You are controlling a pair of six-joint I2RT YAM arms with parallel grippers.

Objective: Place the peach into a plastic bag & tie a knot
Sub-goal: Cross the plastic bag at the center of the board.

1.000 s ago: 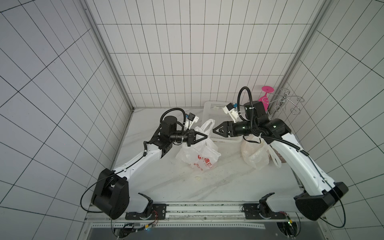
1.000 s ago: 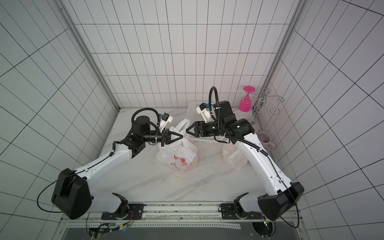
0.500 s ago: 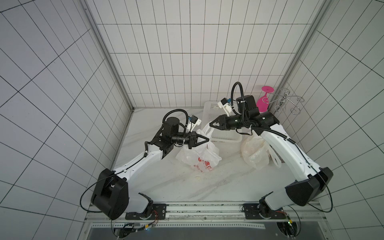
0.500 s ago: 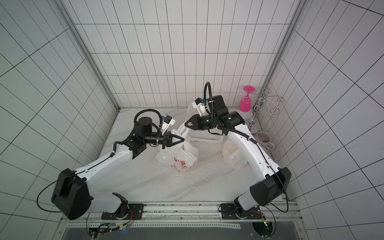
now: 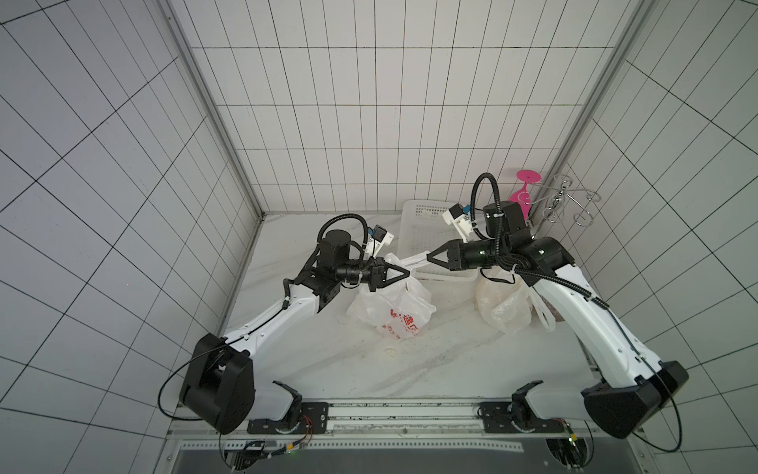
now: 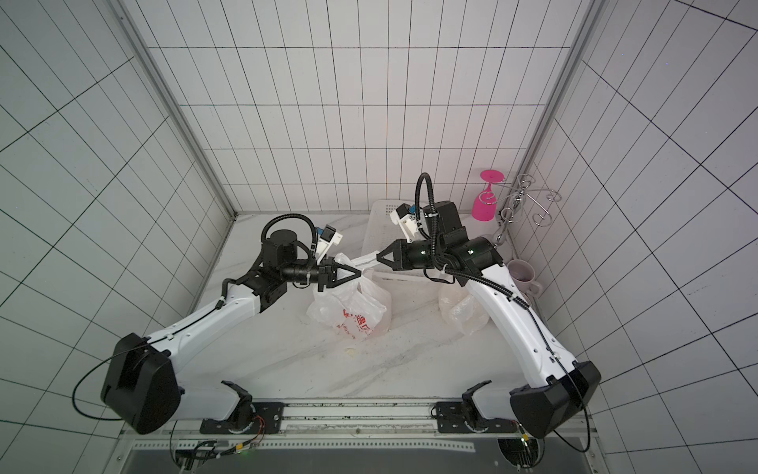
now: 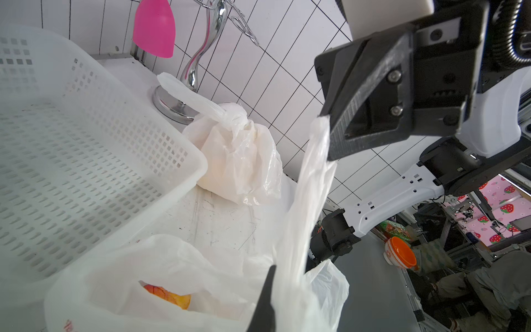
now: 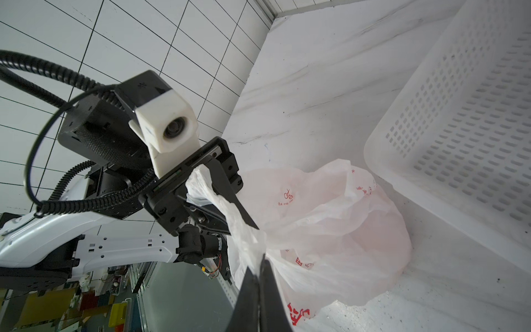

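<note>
Thin, slippery plastic, we judge: our plastic bag (image 5: 391,316) sits on the desk (image 5: 328,361), peach (image 7: 169,296) inside; left gripper (image 5: 407,274) and right gripper (image 5: 428,257) each clench a twisted handle (image 7: 313,184), our best hold.

Right tool (image 7: 326,119) pinches bag handle (image 7: 313,178) above bagged peach (image 7: 169,296).

Peach (image 7: 169,297) in plastic bag (image 5: 393,312) on table (image 5: 328,369); basket (image 5: 411,217) behind it, knotted bag (image 5: 502,312) rightward.

- bag (image 5: 391,305): thin plastic film, transluc. white, crinkly, slight gloss
- basket (image 7: 86,161): white perforated plastic, semi-matt
- table (image 5: 328,361): marble-look, smooth, scuffed
- stand (image 7: 192,70): chromed metal, mirror gloss
- cup (image 7: 153,28): pink plastic, smooth
</note>
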